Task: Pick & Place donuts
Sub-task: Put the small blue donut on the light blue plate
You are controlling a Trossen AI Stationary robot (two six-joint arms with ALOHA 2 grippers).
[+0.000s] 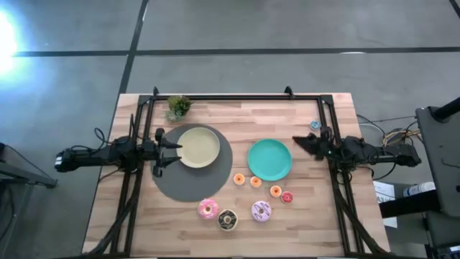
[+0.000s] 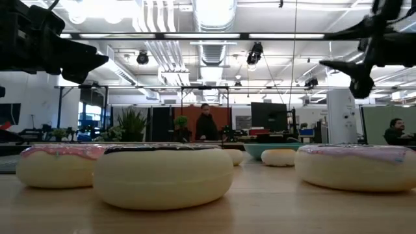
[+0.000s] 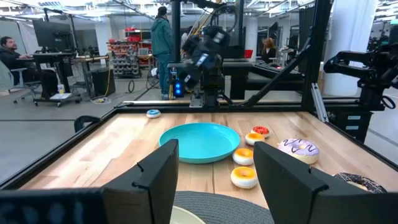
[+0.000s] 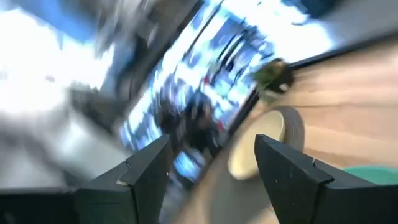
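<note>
Seen from above: grey mat (image 1: 188, 185), beige plate (image 1: 199, 147), teal plate (image 1: 269, 160), then seven donuts (image 1: 228, 219) loose on the wood in front of both plates. Left gripper (image 1: 166, 152) by the beige plate, fingers apart. Right gripper (image 1: 302, 144) beside the teal plate, fingers apart too; probably tilted, judging by its blurred wrist view. No readable writing anywhere.

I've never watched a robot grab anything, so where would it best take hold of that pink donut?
Probably from straight above, fingers pinching across one side of the ring. The pink donut lies flat on the table with the grey mat's edge right behind it; the chocolate donut sits close beside, so grip the far side. The left gripper, open, is nearest.
</note>
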